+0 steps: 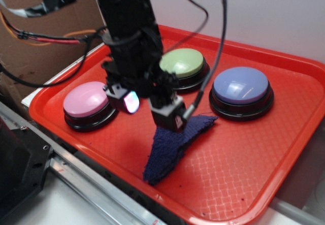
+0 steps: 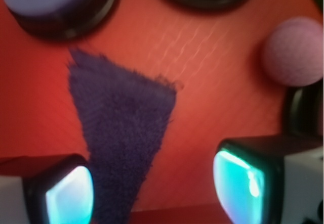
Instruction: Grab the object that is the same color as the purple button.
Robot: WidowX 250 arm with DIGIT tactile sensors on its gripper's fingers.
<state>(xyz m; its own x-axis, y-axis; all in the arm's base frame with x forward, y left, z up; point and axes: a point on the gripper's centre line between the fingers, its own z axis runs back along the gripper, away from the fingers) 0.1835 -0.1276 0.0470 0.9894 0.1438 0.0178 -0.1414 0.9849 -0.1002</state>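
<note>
Pincer (image 2: 152,188) gapes wide above the red tray (image 1: 244,174), holding nothing. Between its glowing pads (image 2: 68,196) lies the navy-purple terry rag (image 2: 124,133), nearer the left pad, its far corner reaching toward the lavender button (image 1: 240,86).

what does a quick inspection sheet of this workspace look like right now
surface: red tray with a waffle texture, a few dark specks near its front edge
job's things: dark navy-purple rag lying flat on the tray; purple button just beyond its far corner
clutter: pink button, green button, pink ball
grippers: gripper open, low over the rag, one finger over the cloth's edge, the other beside it over bare tray
cables: black cable from the arm down to the wrist; red and orange wires at left
surroundings: cardboard box, metal rail, pale wall
</note>
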